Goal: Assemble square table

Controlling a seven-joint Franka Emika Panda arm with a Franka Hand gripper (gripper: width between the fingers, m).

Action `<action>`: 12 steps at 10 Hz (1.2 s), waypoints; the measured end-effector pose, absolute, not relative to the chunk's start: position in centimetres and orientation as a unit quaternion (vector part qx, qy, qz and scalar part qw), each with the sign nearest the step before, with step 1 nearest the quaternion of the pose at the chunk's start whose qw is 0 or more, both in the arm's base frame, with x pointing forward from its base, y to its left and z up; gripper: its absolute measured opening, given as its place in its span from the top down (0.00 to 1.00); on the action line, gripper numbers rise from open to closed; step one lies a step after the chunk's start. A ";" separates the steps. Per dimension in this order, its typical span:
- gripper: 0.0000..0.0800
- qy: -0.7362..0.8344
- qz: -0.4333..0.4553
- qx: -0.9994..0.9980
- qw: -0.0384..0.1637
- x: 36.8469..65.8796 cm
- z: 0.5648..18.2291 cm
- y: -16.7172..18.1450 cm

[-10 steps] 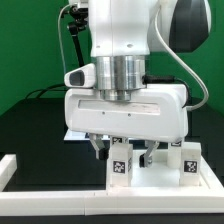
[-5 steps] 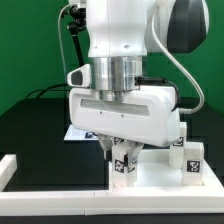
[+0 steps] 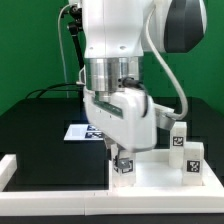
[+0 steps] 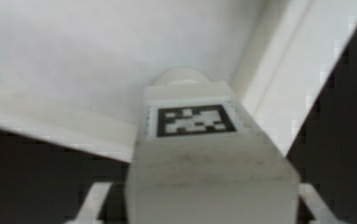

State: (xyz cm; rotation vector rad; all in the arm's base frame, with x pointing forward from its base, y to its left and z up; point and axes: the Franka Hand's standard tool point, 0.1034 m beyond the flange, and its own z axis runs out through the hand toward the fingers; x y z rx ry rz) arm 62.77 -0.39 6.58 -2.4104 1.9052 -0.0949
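Claw closed on one leg, over the tabletop's near corner.

We see the claw (image 3: 122, 160) clamped on a small white plastic block leg with a black-and-white square tag (image 3: 123, 166), standing in the near-left corner of the white plastic square tabletop slab (image 3: 150, 178) that lies on the black desk (image 3: 40, 125). In the wrist view the leg (image 4: 196, 140) runs out from between the fingers, tag facing the camera, rounded tip near the slab (image 4: 86, 60). Two more tagged white legs (image 3: 190, 156) stand at the exterior view's right (the marker board (image 3: 80, 131) sits behind). We judge the leg light, stiff, smooth and slip-prone; grip its flat sides, mid-length, leaving the tip free for the socket.
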 end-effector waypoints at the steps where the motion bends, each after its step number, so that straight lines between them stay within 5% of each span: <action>1: 0.63 0.667 -0.026 -0.744 0.035 62.7 6.6 -0.3; 4: 0.63 0.797 0.000 -0.600 0.065 62.3 6.5 -0.3; 10: 0.62 0.869 0.015 -0.491 0.056 62.0 6.5 -0.4; 11: 0.58 0.869 0.015 -0.491 0.056 62.0 6.4 -0.4; 12: 0.41 0.869 0.015 -0.492 0.056 62.1 6.5 -0.4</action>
